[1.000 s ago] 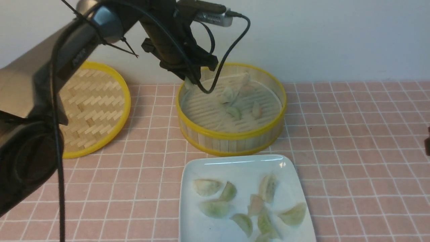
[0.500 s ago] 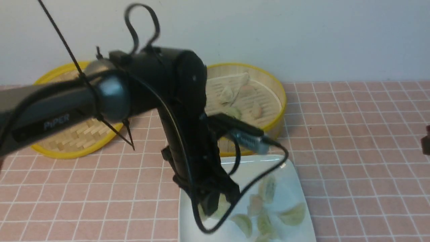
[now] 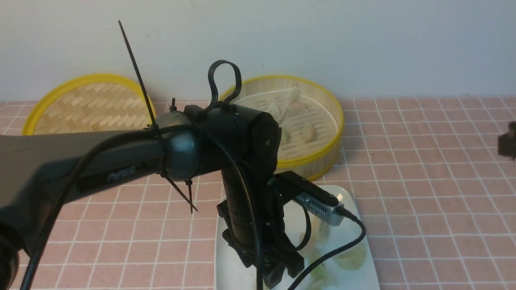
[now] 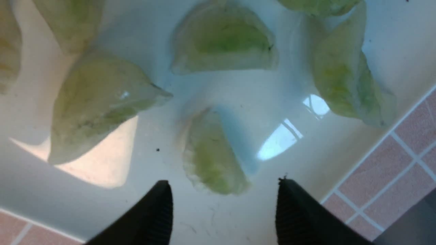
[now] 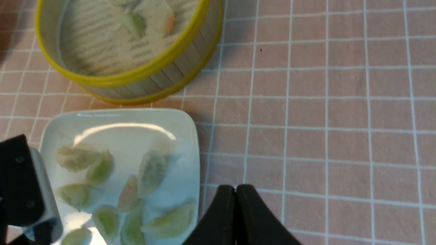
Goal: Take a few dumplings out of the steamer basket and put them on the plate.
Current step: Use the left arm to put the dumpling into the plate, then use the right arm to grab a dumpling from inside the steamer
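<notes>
My left gripper (image 4: 223, 186) (image 3: 276, 282) hangs open just above the white plate (image 4: 218, 88) (image 3: 223, 266), nothing between its fingers. A pale green dumpling (image 4: 209, 153) lies on the plate right beyond the fingertips, untouched. Several more dumplings (image 5: 150, 173) (image 3: 350, 257) are spread over the plate (image 5: 190, 136). The round steamer basket (image 3: 310, 167) (image 5: 136, 75) stands behind the plate with a few dumplings (image 3: 308, 131) on its slatted floor; my left arm hides part of it. My right gripper (image 5: 235, 188) (image 3: 507, 143) is shut and empty above the tablecloth, beside the plate's right edge.
The flat woven lid (image 3: 80, 104) with a yellow rim leans at the back left against the wall. A pink checked tablecloth (image 3: 423, 209) covers the table. My left arm's wrist camera and cable (image 3: 322, 203) hang over the plate.
My left arm swung from the basket's back rim down to the plate. Its jaws opened, and a green dumpling now lies on the plate just ahead of them. The right gripper barely shifted.
</notes>
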{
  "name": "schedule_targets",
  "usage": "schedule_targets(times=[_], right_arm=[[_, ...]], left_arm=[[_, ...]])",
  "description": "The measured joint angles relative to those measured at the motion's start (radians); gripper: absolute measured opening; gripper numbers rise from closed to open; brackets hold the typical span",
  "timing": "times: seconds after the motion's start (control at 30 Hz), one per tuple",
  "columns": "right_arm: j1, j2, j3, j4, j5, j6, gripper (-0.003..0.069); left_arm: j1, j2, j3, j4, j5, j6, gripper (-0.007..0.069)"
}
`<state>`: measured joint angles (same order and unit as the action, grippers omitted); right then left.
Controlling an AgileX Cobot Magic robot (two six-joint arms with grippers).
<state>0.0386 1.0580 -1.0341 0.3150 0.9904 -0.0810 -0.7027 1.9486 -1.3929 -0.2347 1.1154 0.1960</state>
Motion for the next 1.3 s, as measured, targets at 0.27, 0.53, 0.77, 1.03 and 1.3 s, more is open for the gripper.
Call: schedule_targets(times=[0.27, 0.53, 0.77, 1.03, 1.3], right_arm=[[0.027, 0.229, -0.208, 0.158, 0.000, -0.150, -0.0004], [0.188, 0.619, -0.516, 0.054, 0.004, -0.171, 0.0003], [0.257, 1.008, -0.851, -0.012, 0.027, -0.151, 0.0083], [0.304, 1.276, -1.100, -0.062, 0.041, -0.107, 0.0308], [0.326, 1.405, -1.182, -0.129, 0.062, -0.062, 0.0333]], left_arm=[[0.030, -0.099, -0.051, 0.139, 0.002, -0.158, 0.0121], [0.141, -0.405, -0.054, 0.197, -0.003, -0.208, -0.0006], [0.143, -0.638, -0.035, 0.192, -0.010, -0.222, -0.0006], [0.143, -0.791, 0.086, 0.192, 0.002, -0.247, -0.0006], [0.143, -0.909, 0.143, 0.208, 0.007, -0.262, -0.0006]])
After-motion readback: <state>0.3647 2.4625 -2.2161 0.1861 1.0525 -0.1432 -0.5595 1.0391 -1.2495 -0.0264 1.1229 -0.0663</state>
